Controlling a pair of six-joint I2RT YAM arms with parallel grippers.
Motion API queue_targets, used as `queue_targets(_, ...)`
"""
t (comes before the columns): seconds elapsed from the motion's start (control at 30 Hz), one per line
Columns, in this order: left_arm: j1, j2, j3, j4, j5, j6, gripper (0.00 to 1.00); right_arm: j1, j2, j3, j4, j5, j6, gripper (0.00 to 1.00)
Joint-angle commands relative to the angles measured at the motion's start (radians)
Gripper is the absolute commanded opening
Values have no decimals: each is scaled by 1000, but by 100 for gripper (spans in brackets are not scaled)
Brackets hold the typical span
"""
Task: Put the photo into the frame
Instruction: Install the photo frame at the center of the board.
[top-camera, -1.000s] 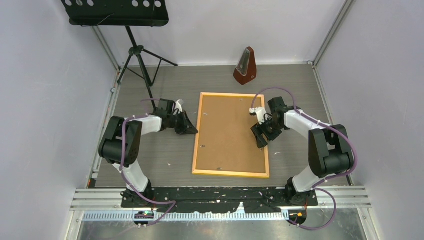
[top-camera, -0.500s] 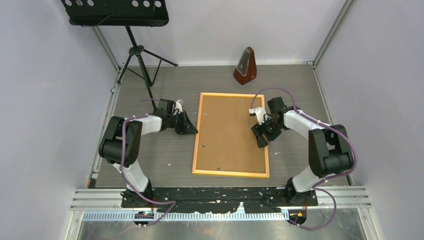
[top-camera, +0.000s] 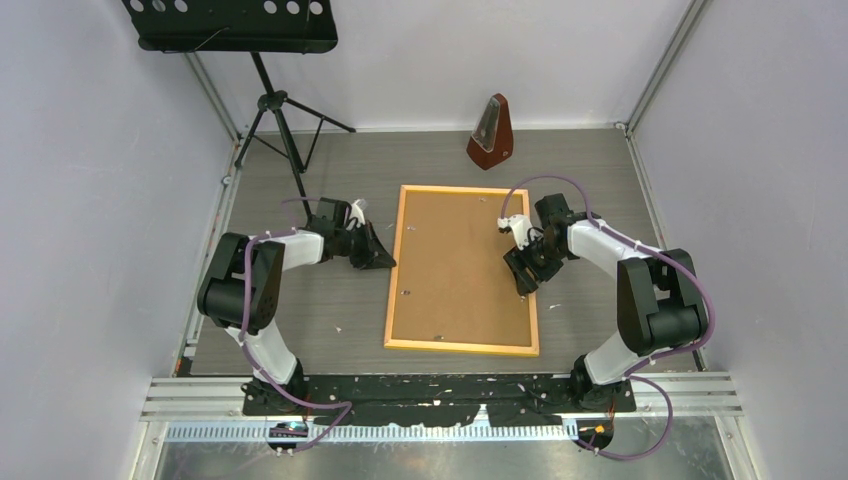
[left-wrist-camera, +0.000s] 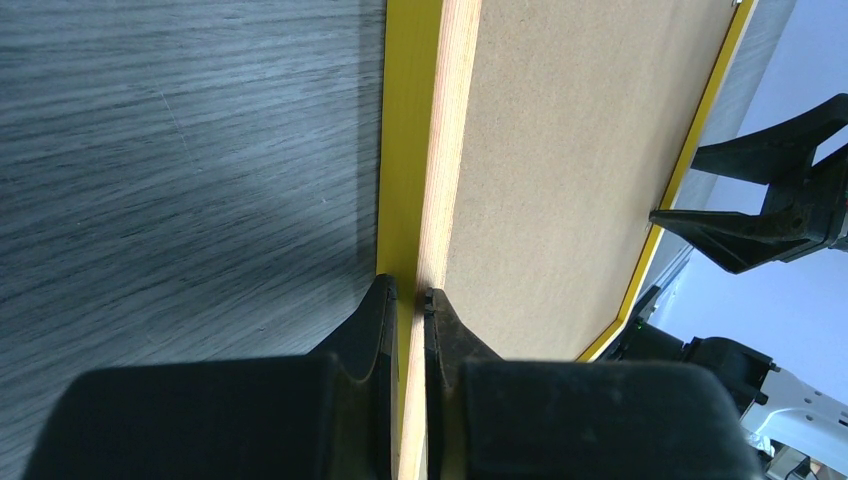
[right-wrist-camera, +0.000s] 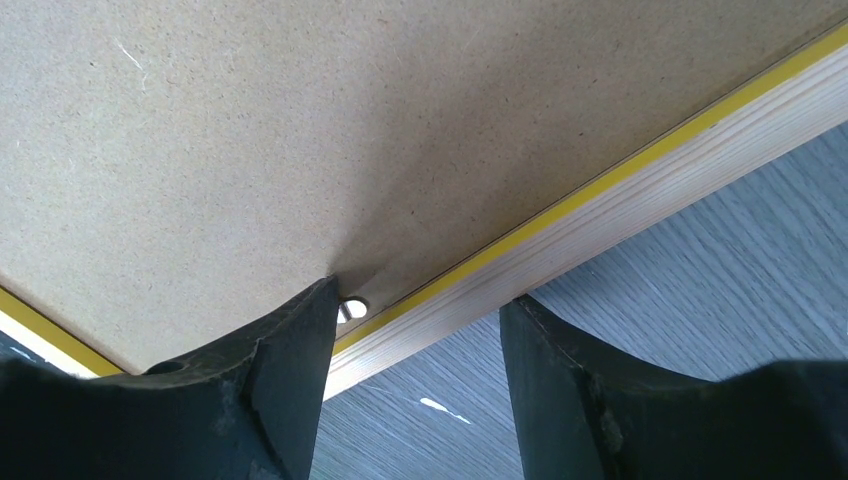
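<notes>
The frame (top-camera: 395, 270) lies flat in the middle of the table, its yellow-orange strips around the brown fibreboard backing sheet (top-camera: 460, 265). The photo is hidden. My left gripper (top-camera: 385, 258) is shut on the frame's left strip (left-wrist-camera: 408, 150), one finger on each side of it (left-wrist-camera: 410, 295). My right gripper (top-camera: 523, 275) is open over the frame's right strip (right-wrist-camera: 640, 190). It straddles the strip (right-wrist-camera: 420, 300), with one finger on the backing (right-wrist-camera: 300, 130) next to a small metal tab (right-wrist-camera: 352, 308) and the other over the table.
A brown metronome (top-camera: 491, 133) stands behind the frame. A black music stand (top-camera: 275, 105) stands at the back left. Grey walls close in both sides. A metal rail (top-camera: 440, 395) runs along the near edge.
</notes>
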Motion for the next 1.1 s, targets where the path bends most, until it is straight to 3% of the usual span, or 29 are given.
queue_targets(0.0,-20,43,-26,-13,-61,29,0,7,-7,15,-21,24,-49,64)
queue_targets(0.67,-20,50,-19,-21,-60,30,0,7,-5,29,-101,24,-279,68)
queue_targets(1.07,-20,44,-16,-22,-60,35,0,-57,13,107,-87,-56,-143,70)
